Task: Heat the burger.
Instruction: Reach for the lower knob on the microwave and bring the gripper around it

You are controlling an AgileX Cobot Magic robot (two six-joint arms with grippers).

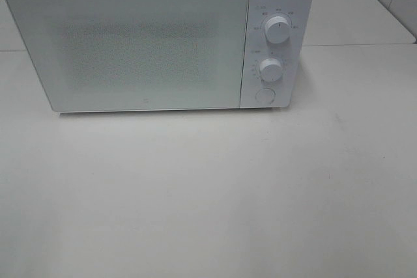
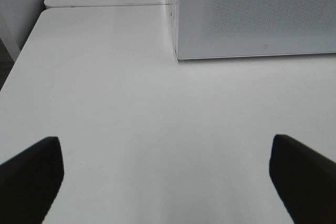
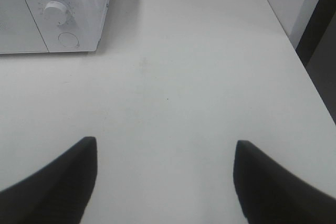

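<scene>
The burger is out of view in all three views. A white microwave (image 1: 156, 40) stands at the back of the white table (image 1: 208, 193) with its door shut; two knobs (image 1: 277, 29) and a round button sit on its right panel. My left gripper (image 2: 165, 169) is open over bare table in front of the microwave's left corner (image 2: 178, 56), nothing between its fingers. My right gripper (image 3: 165, 174) is open over bare table, off the microwave's (image 3: 58, 14) panel side, holding nothing. Neither gripper shows in the exterior high view.
In the left wrist view the table edge (image 2: 21, 66) drops off to one side, in the right wrist view another table edge (image 3: 299, 61) does the same. A seam (image 1: 365, 45) joins a second table surface behind.
</scene>
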